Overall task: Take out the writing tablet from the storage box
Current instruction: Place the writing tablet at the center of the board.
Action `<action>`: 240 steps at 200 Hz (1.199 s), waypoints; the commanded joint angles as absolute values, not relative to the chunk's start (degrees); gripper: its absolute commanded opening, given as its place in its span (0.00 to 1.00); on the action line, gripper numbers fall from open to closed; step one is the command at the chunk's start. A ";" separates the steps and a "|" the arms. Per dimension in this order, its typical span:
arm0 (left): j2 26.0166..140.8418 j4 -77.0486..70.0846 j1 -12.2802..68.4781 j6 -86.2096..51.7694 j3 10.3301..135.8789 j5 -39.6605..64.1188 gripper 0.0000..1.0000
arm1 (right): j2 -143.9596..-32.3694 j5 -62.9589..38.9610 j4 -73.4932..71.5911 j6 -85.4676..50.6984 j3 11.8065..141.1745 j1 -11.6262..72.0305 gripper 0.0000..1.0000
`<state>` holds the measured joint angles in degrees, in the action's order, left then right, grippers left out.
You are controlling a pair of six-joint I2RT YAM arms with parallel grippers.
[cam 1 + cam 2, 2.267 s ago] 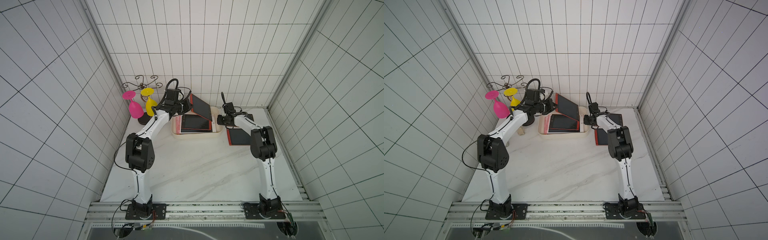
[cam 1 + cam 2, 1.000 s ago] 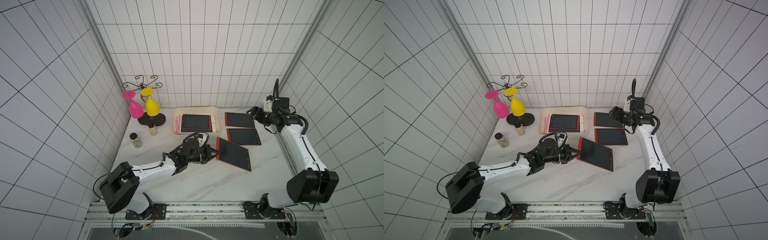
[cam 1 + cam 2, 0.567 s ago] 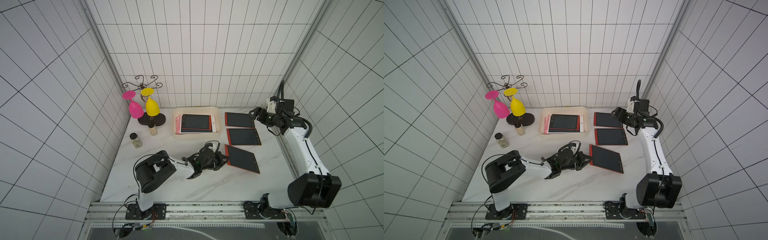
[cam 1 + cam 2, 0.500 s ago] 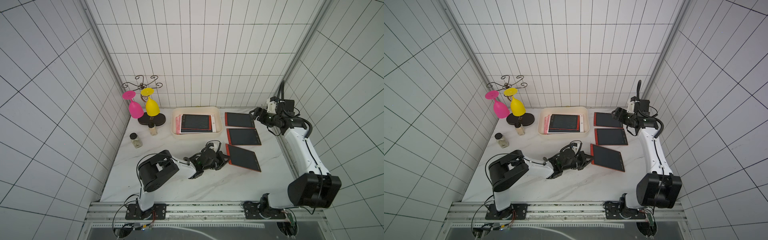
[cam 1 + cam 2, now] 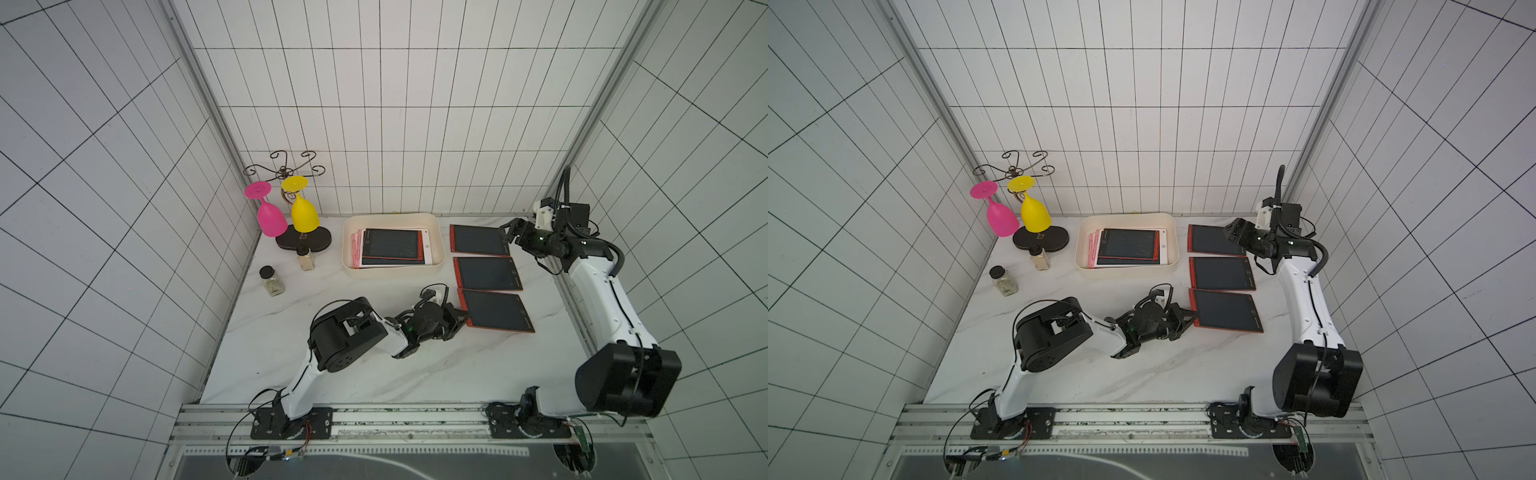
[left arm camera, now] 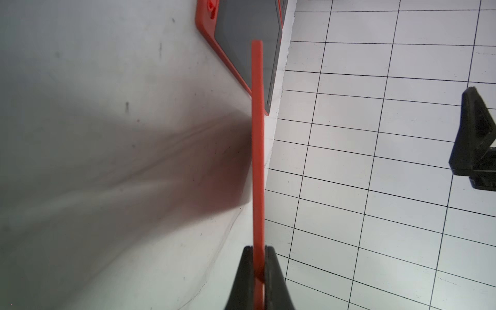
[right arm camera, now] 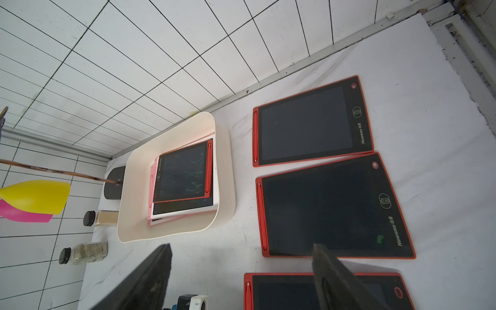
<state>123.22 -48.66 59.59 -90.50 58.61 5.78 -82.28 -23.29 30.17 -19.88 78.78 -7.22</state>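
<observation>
Tablet [image 5: 496, 311] shifted right, clamped in L fingers [image 6: 276, 279]; R fingers [image 7: 335, 276] apart; box [image 5: 390, 272] holds stack [image 5: 390, 245].

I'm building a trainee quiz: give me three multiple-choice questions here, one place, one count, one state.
1. The storage box stands: A. between goblet stand and red tablets B. at the front rail C. on a tablet
2. Red tablets outside the box: A. one B. three C. five
3. The left gripper is: A. open B. shut on the nearest tablet C. unseen
Answers: A, both top views show it; B, three in a column; B, jaws pinch its red edge.
</observation>
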 commanded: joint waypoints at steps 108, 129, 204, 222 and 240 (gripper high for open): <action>128.09 -42.85 60.91 -91.42 63.70 5.45 0.04 | -82.28 -24.91 28.57 -18.98 76.50 -8.22 0.83; 127.47 -41.75 61.06 -91.17 63.04 5.09 0.16 | -82.35 -24.99 28.46 -18.96 76.29 -8.26 0.83; 124.85 -38.66 61.17 -89.52 61.79 4.72 0.56 | -82.30 -24.87 28.38 -19.07 76.14 -8.35 0.83; 123.09 -36.10 61.26 -88.11 61.49 3.91 0.65 | -82.13 -24.58 28.34 -18.98 76.03 -8.35 0.82; 120.54 -32.53 61.26 -85.82 61.24 2.76 0.75 | -82.16 -24.18 28.44 -18.89 75.94 -8.41 0.83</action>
